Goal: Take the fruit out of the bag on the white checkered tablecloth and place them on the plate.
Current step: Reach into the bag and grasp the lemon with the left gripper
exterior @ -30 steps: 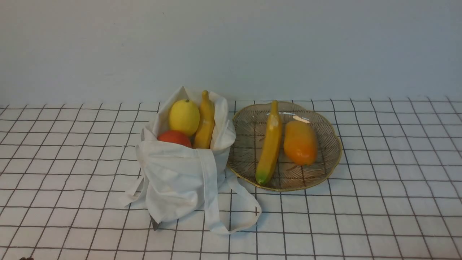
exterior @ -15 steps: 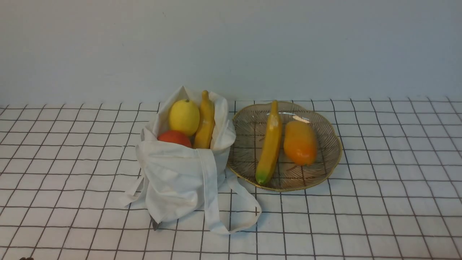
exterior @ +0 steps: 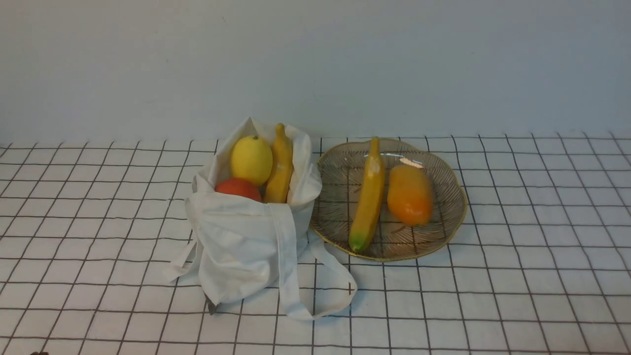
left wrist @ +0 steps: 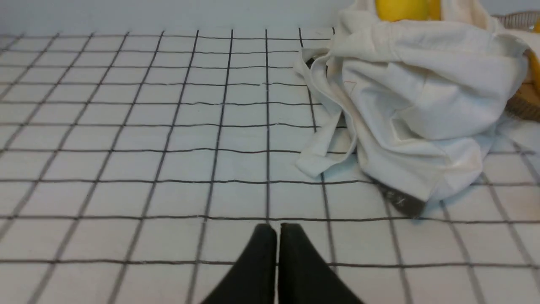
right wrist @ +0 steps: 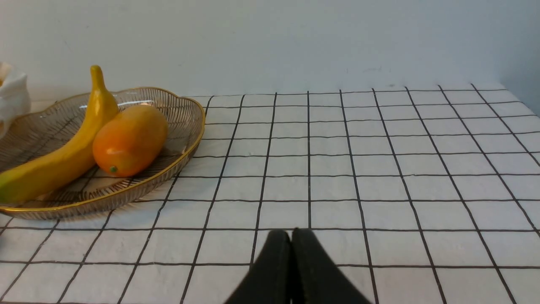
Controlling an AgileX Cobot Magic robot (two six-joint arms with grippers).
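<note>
Three pieces of fruit are held in the open top of the white cloth bag (exterior: 241, 241). The yellow lemon (exterior: 251, 160) is seen at the back, above the round red fruit (exterior: 238, 189), which is partly hidden by the front of the bag. The stubby yellow banana (exterior: 280, 165) is stood up beside them, on the right, with its tip poked up. The bag is set on the white checkered tablecloth (exterior: 517, 296), left of the middle. One long strap (exterior: 290, 266) is hung down the front of the bag and looped on the cloth to the right. A small dark thing (left wrist: 403, 200) is partly covered by the bottom of the bag.

The plate (exterior: 335, 236), with its wavy gold rim, is placed just right of the bag, near the far edge of the cloth. A long banana with a green tip (exterior: 369, 197) and an orange mango (exterior: 410, 195) are laid in it, side by side. Behind the cloth, a plain pale wall (exterior: 315, 64) is seen.

The left fingers (left wrist: 278, 257) are closed, with nothing held. The right fingers (right wrist: 292, 261) are closed too, with nothing held, and are pointed over the cloth, apart from the plate.
</note>
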